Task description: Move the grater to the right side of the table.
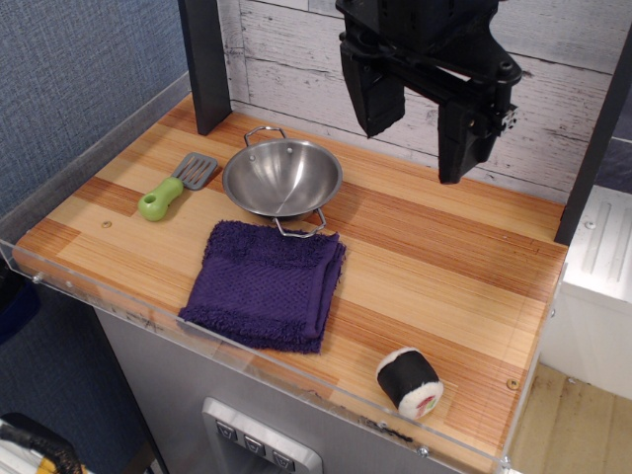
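striped wooden table (444, 247), grater (178, 186) far left; gripper (420, 123) open above

One view — high, angled down over the table (434, 247).

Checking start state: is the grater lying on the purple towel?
No, the grater lies on bare table at the left, beside the steel bowl and apart from the purple towel.

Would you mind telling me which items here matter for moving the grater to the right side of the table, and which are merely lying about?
Part of the job: grater, table, gripper (open, raised, holding nothing).

Lying about: steel bowl, purple towel, sushi roll.
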You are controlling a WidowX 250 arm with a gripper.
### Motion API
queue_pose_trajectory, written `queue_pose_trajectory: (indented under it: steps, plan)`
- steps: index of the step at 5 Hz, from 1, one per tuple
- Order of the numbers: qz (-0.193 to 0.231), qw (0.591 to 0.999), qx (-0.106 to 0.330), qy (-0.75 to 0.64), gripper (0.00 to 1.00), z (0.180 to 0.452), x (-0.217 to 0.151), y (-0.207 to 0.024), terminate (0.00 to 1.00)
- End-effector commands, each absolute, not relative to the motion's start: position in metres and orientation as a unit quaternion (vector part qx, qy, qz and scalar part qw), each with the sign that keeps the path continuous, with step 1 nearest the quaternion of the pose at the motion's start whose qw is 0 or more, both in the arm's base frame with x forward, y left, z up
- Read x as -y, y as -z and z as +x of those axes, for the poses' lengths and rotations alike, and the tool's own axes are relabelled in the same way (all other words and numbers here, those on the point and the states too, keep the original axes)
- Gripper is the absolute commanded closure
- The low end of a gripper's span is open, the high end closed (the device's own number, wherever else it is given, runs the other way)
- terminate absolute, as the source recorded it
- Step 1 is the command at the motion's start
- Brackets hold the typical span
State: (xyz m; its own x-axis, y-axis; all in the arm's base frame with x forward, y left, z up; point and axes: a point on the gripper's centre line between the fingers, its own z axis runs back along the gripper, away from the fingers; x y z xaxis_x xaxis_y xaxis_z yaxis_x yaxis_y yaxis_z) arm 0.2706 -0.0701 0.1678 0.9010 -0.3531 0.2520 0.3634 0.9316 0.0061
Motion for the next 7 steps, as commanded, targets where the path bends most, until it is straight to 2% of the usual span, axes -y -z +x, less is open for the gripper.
queue_pose_trajectory:
  steps: [1,3,4,5,6,7]
  plan:
    - [-0.021,0.975,0.125,0.184,0.00,0.271,0.070,-0.168,0.00]
    - [0.011,0.985,0.118,0.129,0.00,0.273,0.017,-0.160,0.00]
    - [0.048,0.986,0.116,0.111,0.00,0.271,-0.012,-0.157,0.00]
    - [0.058,0.989,0.112,0.078,0.00,0.267,-0.041,-0.151,0.00]
    - [0.057,0.992,0.111,0.037,0.00,0.266,-0.075,-0.137,0.00]
    - [0.052,0.995,0.085,0.005,0.00,0.266,-0.102,-0.116,0.00]
